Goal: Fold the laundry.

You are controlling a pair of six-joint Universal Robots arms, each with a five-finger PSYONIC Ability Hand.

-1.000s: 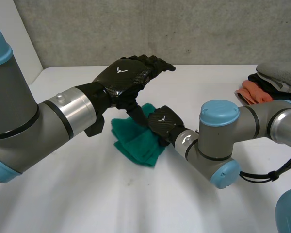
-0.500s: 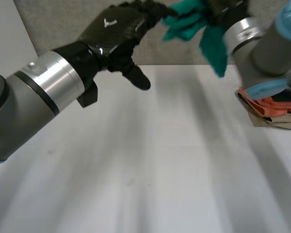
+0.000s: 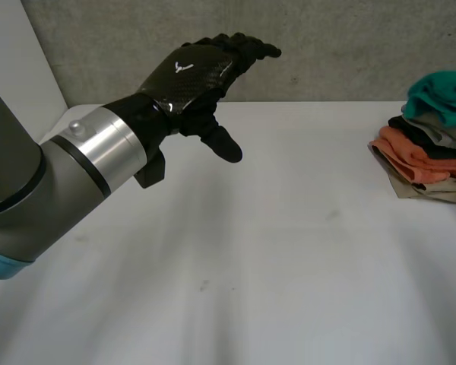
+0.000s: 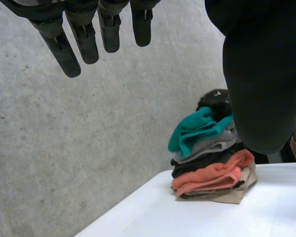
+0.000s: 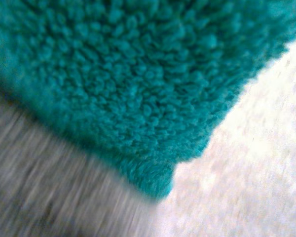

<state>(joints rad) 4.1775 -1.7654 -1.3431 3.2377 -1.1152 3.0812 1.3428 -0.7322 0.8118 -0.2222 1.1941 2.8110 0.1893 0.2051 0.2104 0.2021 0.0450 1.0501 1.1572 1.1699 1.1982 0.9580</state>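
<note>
The green towel (image 3: 441,90) is by the right hand, over the stack of folded laundry (image 3: 418,156) at the right side of the white table (image 3: 273,251), close to the back edge. The left hand (image 3: 194,72) hovers above the table well apart from the stack, fingers straight and spread, holding nothing. The right hand (image 4: 214,100) pokes up just behind the stack, and I can't tell its grip.

The teal cloth (image 5: 113,74) is fluffy, looped terry. The left hand (image 3: 194,76) has a glossy black shell, possibly carbon fibre. The worktop (image 3: 289,266) is smooth, matt white.
</note>
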